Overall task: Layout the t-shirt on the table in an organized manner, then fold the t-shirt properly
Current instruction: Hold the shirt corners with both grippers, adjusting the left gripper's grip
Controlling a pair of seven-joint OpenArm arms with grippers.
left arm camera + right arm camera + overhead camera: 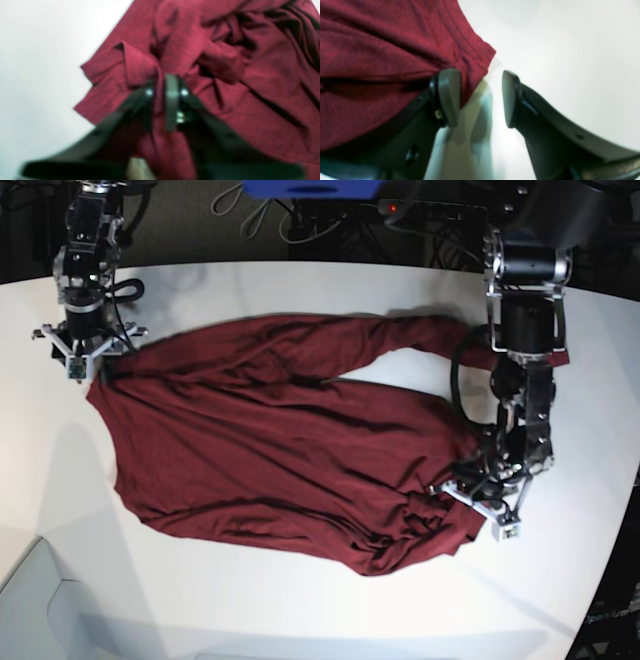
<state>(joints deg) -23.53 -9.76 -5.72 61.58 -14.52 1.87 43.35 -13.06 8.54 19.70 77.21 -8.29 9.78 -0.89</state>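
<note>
Part of the shirt and the left set of jaws sit out of clear sight

In the left wrist view the left gripper [163,92] is soft with blur, and red cloth lies between its fingers; whether the jaws clamp it cannot be told. The t-shirt [225,75] runs off that picture's top and right edges. In the right wrist view the cloth is cut by the top and left edges, and one finger [448,95] of the right gripper [480,97] covers part of the hem. In the base view the left arm [525,380] hides the far right sleeve end, and both grippers are too small to show their jaws. The table [300,620] is cut off at the left and bottom edges.
</note>
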